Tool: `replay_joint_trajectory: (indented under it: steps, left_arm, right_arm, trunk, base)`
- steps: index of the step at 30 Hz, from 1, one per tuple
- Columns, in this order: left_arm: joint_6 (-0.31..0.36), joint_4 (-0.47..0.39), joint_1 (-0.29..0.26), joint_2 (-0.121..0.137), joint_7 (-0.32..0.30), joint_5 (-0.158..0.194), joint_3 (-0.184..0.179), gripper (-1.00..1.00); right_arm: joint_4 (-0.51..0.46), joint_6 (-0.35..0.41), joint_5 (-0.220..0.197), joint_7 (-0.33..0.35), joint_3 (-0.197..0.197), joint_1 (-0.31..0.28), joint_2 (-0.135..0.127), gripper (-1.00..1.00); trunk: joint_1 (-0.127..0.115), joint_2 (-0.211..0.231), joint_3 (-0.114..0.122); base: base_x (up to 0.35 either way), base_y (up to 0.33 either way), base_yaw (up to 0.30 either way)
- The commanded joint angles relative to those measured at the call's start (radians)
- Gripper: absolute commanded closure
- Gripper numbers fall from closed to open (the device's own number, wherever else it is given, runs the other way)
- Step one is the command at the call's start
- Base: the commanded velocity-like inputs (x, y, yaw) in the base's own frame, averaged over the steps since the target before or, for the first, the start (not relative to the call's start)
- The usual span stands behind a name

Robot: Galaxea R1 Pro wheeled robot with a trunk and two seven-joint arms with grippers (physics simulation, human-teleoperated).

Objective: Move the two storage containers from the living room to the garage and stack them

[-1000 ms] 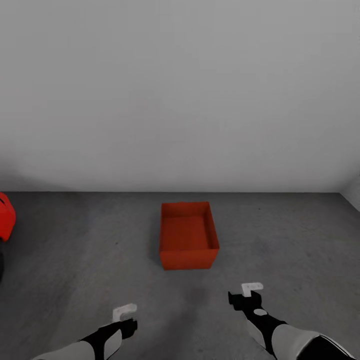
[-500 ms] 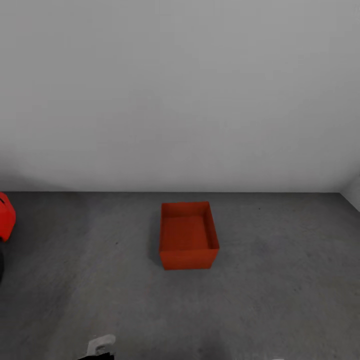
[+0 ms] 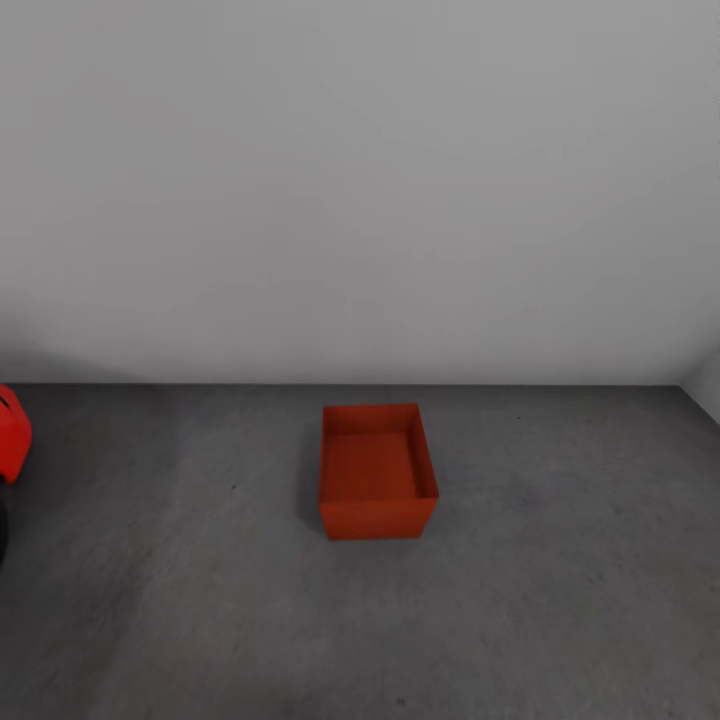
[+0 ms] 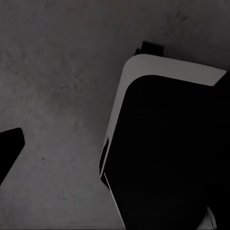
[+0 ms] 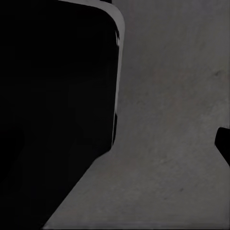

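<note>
**One orange-red tub on the grey garage floor**

From the head camera there is one storage container point(image 3: 377, 470). It is an orange-red box with four thin, straight walls and an open top. Nothing is inside it. It sits flat on the floor point(image 3: 560, 560), a little way out from the wall point(image 3: 360, 180). The floor is dark grey, dull and speckled, like concrete. The wall is plain, smooth and white-grey. There is one round bright red thing point(image 3: 12, 432) at the left edge, well apart from the tub. Just under it sits one dark shape point(image 3: 3, 528), cut off by the edge, so I cannot tell what it is. At the far right a bit of a second pale wall point(image 3: 706, 380) makes a corner.

From the left wrist camera there is one big part of the robot point(image 4: 163, 148). It is black with a pale grey rounded rim. Behind it is the same grey speckled floor. One small black tip point(image 4: 8, 148) pokes in at the edge, maybe a finger of the left pincer. I cannot tell if that pincer is apart or together.

From the right wrist camera there is one big black robot part point(image 5: 55, 105) with a thin grey rounded edge. The grey floor lies next to it. One small black tip point(image 5: 224, 143) shows at the edge. I cannot tell if the right pincer is apart or together.
</note>
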Motion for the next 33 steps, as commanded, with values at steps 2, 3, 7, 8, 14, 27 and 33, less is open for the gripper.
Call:
replay_joint_trajectory:
  steps: [2,3,7,8,14,27,33]
  left_arm:
    - [-0.021,0.0,0.005,0.0,0.003,0.009,-0.009,-1.0]
    - [-0.029,0.0,0.007,0.001,0.004,0.01,-0.009,-1.0]
    - [-0.031,0.001,0.012,0.003,0.012,0.011,-0.009,-1.0]
    - [-0.031,0.001,0.012,0.003,0.013,0.011,-0.009,-1.0]
    - [-0.048,-0.003,0.014,0.001,0.015,0.004,-0.009,-1.0]
    - [-0.049,-0.004,0.014,0.003,0.015,0.0,-0.012,-1.0]
    - [-0.049,-0.004,0.014,0.004,0.015,0.0,-0.012,-1.0]
  right_arm:
    - [0.003,-0.007,-0.007,0.001,0.009,0.013,0.001,-1.0]
    - [0.003,-0.013,-0.007,0.001,0.009,0.021,0.002,-1.0]
    - [0.003,-0.024,-0.008,0.001,0.009,0.033,0.002,-1.0]
    - [0.003,-0.026,-0.008,0.002,0.009,0.035,0.002,-1.0]
    - [0.003,-0.03,-0.008,0.002,0.009,0.038,0.002,-1.0]
    - [0.003,-0.031,-0.008,0.002,0.009,0.039,0.002,-1.0]
    - [0.003,-0.029,-0.004,0.002,0.009,0.041,0.006,-1.0]
  trunk:
    - [0.0,-0.001,0.002]
    - [0.0,-0.001,0.003]
    - [0.0,-0.001,0.009]
    - [0.0,-0.001,0.01]
    - [0.0,-0.001,0.02]
    - [0.0,-0.001,0.04]
    - [0.0,-0.001,0.05]
  base:
    - [0.0,0.0,0.0]
    - [0.0,0.0,0.0]
    - [0.0,0.0,0.0]
    - [0.0,0.0,0.0]
    - [0.0,0.0,0.0]
    - [0.0,0.0,0.0]
    - [0.0,0.0,0.0]
